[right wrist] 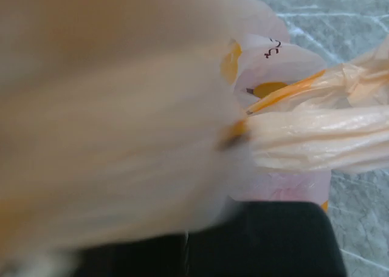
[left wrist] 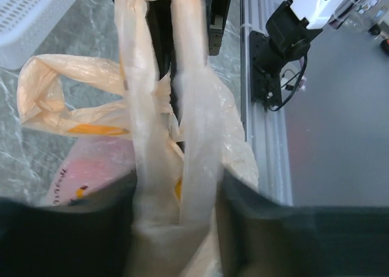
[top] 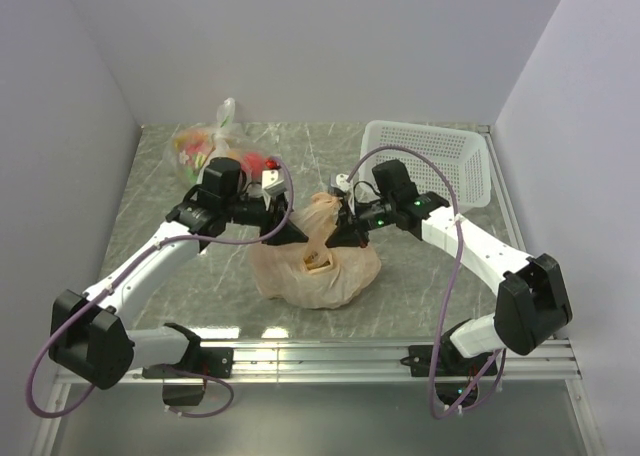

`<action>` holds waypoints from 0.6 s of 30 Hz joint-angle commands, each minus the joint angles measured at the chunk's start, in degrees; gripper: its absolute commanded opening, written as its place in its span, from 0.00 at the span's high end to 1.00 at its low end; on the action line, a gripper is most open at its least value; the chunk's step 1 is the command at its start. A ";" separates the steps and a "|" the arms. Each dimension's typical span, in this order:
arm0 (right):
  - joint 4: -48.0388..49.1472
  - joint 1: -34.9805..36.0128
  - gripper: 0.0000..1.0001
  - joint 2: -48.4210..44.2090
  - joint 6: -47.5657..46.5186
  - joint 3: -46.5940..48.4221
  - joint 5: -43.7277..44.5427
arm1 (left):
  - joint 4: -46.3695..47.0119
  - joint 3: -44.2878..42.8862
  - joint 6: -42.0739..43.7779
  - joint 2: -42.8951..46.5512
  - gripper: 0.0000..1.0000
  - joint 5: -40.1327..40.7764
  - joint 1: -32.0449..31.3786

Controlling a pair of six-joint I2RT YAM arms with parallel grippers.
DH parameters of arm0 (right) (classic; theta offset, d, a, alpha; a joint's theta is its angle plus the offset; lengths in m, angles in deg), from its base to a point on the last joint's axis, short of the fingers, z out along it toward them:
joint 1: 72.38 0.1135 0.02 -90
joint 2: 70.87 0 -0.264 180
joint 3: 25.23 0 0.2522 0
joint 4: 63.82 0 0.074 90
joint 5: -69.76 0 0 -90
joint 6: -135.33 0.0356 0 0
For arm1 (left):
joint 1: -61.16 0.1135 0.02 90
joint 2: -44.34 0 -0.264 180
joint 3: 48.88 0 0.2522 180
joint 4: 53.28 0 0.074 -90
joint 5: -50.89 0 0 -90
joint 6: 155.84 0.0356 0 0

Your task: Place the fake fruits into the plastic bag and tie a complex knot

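The plastic bag (top: 318,266) sits bulging on the bench (top: 420,306) at mid-width, between the two wrists, with its gathered neck drawn up at the top. The fake fruits cannot be made out singly; only a pinkish tint shows through the film in both wrist views. The left arm (top: 150,261) rises from its base at the near left, bends, and reaches rightward and down to the neck of the bag. The right arm (top: 470,241) mirrors it from the near right, and the two sets of jaws stand almost nose to nose over the bag. The left jaws are closing on the bag. The left wrist view shows two pale handle strips (left wrist: 194,101) running out from between the dark fingers (left wrist: 292,240), with a slack handle loop (left wrist: 36,88) off to one side; the top view hides this detail behind the wrists. The right wrist view is largely blanketed by blurred plastic close to the lens. One twisted strand (right wrist: 316,146) leads off rightward above a dark finger (right wrist: 267,240), and whether the right jaws are gripping cannot be told. The top view shows the surroundings: a white basket (top: 430,161) at the far right and a clear bag (top: 195,146) of mixed fruit at the far left, behind the left wrist.
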 commanded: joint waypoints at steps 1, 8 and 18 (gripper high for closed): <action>0.31 -0.57 1.00 -1.49 -1.31 -0.48 -0.91 | 0.84 -2.02 -2.01 0.47 0.63 0.59 0.16; 0.40 -3.47 0.70 -2.98 2.91 -2.15 0.85 | 1.89 -1.41 -2.36 -0.15 0.99 0.42 0.69; 1.97 -7.69 0.59 -7.29 7.57 -6.02 -1.43 | 1.99 -1.40 -0.61 0.56 1.00 -4.58 1.04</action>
